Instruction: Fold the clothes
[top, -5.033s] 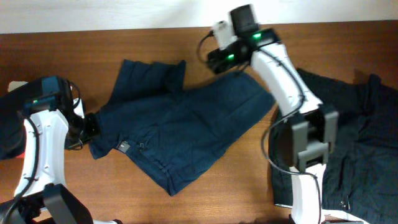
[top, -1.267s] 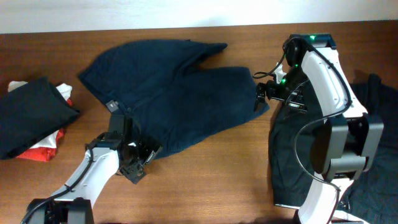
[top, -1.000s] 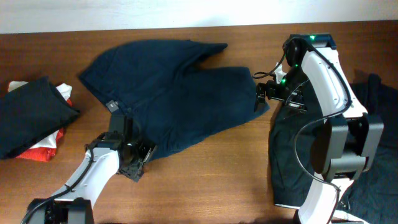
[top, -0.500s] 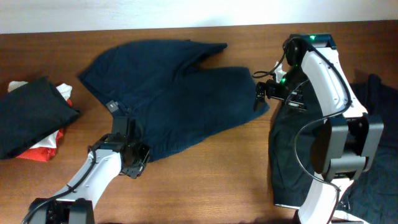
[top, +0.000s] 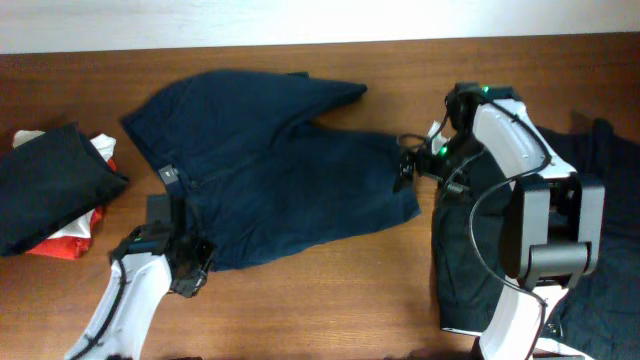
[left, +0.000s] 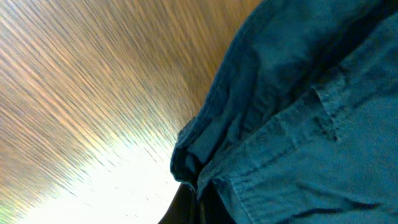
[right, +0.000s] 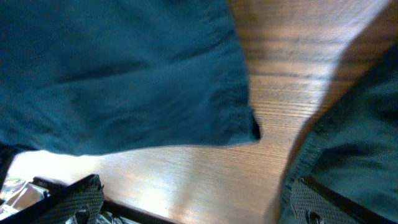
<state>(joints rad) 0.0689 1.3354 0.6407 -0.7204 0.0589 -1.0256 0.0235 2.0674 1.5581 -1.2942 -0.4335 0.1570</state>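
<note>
Overhead we find our left gripper (top: 188, 272) at the navy shorts (top: 280, 170) hem; its wrist view shows it pinching that hem. The wrist view of the right gripper (top: 403, 172) shows its jaws apart.

We're pulling our left gripper (top: 188, 268) leftward and toward the near edge, and the hem of the navy shorts (top: 290, 180) is trailing along with it. Our right gripper (top: 405, 172) is sliding left too, and the shorts' right edge is moving inward.
</note>
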